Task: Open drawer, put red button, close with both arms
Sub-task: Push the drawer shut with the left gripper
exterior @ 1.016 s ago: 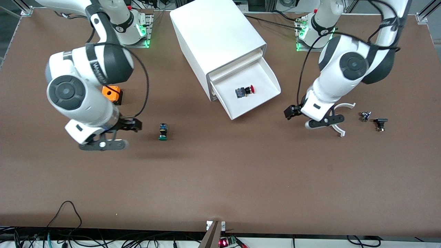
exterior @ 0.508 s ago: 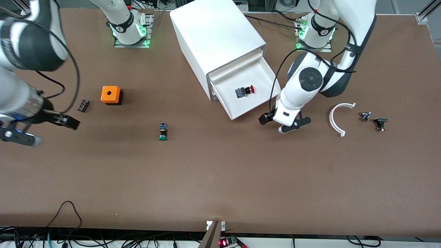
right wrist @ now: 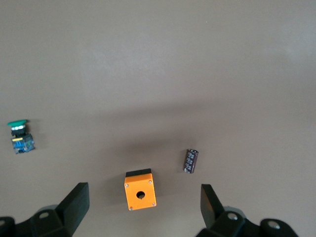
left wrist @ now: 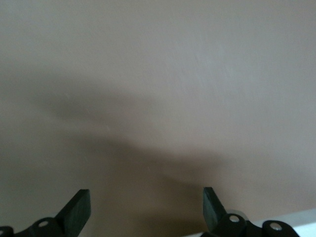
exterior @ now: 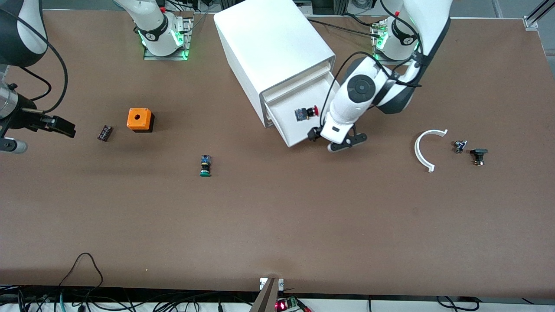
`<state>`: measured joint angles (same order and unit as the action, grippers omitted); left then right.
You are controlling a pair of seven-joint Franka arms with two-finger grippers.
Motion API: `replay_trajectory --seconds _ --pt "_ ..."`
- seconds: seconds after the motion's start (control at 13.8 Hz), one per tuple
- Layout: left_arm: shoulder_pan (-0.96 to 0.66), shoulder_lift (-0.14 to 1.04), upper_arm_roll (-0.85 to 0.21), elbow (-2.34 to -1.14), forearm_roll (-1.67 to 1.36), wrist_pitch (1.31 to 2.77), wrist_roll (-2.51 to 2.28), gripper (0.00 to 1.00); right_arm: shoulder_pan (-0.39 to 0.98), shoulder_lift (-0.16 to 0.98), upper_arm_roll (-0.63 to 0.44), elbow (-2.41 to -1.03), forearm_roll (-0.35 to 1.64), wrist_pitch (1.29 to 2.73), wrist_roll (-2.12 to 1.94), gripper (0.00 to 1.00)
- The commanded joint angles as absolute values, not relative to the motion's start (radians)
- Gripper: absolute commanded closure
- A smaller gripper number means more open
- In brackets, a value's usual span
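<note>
The white cabinet (exterior: 269, 43) stands at the middle of the table, with one drawer (exterior: 289, 128) pulled out. The red button (exterior: 307, 113) lies on its side in the drawer. My left gripper (exterior: 342, 144) is low in front of the drawer's front, at the end toward the left arm's side. It is open and empty in the left wrist view (left wrist: 145, 212), where bare table and a strip of white (left wrist: 296, 219) show. My right gripper (exterior: 11, 145) is raised at the right arm's end of the table, open and empty (right wrist: 143, 207).
An orange box (exterior: 139, 119) (right wrist: 139, 190), a small black part (exterior: 104, 132) (right wrist: 191, 161) and a green button (exterior: 205, 166) (right wrist: 19, 136) lie toward the right arm's end. A white arc (exterior: 422, 149) and two small parts (exterior: 459, 146) (exterior: 478, 155) lie toward the left arm's end.
My left arm swung from beside the white arc to the drawer's front. The drawer looks pushed in slightly. My right arm pulled away toward its end of the table.
</note>
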<state>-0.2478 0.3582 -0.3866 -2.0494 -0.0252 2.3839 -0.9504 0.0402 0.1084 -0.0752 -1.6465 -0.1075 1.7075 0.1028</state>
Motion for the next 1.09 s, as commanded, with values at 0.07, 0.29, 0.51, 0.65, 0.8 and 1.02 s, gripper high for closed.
replay_trajectory --seconds 0.07,0.29,0.51,0.65,0.8,1.02 --pt "-0.25 0.31 -0.463 -2.12 -0.035 2.392 -0.954 0.0 0.038 0.066 -0.075 -1.697 -0.091 1.74 0.067 0.0" --pt "-0.25 0.285 -0.514 -2.151 -0.035 2.387 -0.943 0.0 0.038 0.071 -0.104 -1.697 -0.026 1.747 0.04 0.0" --pt "-0.25 0.275 -0.574 -2.177 -0.035 2.385 -0.942 0.0 0.038 0.078 -0.124 -1.692 -0.02 1.758 -0.046 0.0" --pt "-0.25 0.276 -0.578 -2.178 -0.035 2.385 -0.942 0.0 0.041 0.072 -0.121 -1.69 -0.025 1.744 -0.046 0.0" --pt "-0.238 0.262 -0.577 -2.172 -0.035 2.39 -0.942 0.0 0.044 0.069 -0.114 -1.69 -0.034 1.744 -0.047 0.0" --pt "-0.161 0.224 -0.548 -2.16 -0.026 2.407 -0.94 0.0 0.044 0.072 -0.12 -1.689 -0.032 1.746 -0.035 0.0"
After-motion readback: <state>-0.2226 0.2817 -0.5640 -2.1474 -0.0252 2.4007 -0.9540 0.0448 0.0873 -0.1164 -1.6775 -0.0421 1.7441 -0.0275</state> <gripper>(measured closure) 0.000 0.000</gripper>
